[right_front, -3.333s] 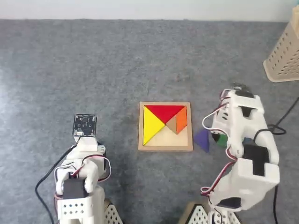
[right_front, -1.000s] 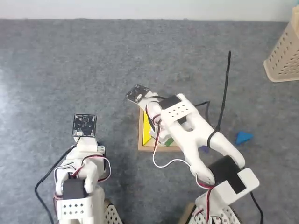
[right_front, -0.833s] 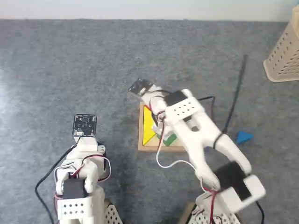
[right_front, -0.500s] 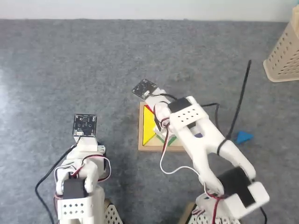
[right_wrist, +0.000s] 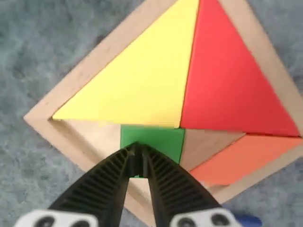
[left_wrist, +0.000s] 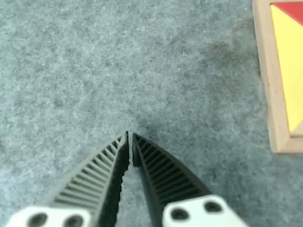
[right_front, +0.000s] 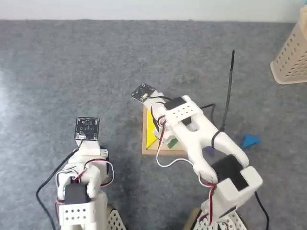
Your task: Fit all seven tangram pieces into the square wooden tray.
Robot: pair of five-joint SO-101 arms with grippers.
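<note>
The square wooden tray (right_wrist: 80,61) holds a yellow triangle (right_wrist: 142,80), a red triangle (right_wrist: 227,80), an orange piece (right_wrist: 241,158) and a small wood-coloured triangle (right_wrist: 208,144). My right gripper (right_wrist: 137,149) is shut on a green square piece (right_wrist: 156,142) that lies against one of the yellow triangle's short edges. From above, the right arm stretches over the tray (right_front: 146,152), with the green piece (right_front: 173,142) under its gripper (right_front: 167,137). My left gripper (left_wrist: 130,137) is shut on nothing, over the carpet to the left of the tray (left_wrist: 274,118).
A blue triangle (right_front: 249,141) lies on the carpet right of the tray, and a purple piece (right_front: 208,152) peeks out beside the right arm. A beige slotted basket (right_front: 292,52) stands at the far right. A black cable (right_front: 229,86) rises behind the right arm.
The right arm has swung from right of the tray to over it, carrying the green piece, then shifted slightly left. The left arm has stayed still.
</note>
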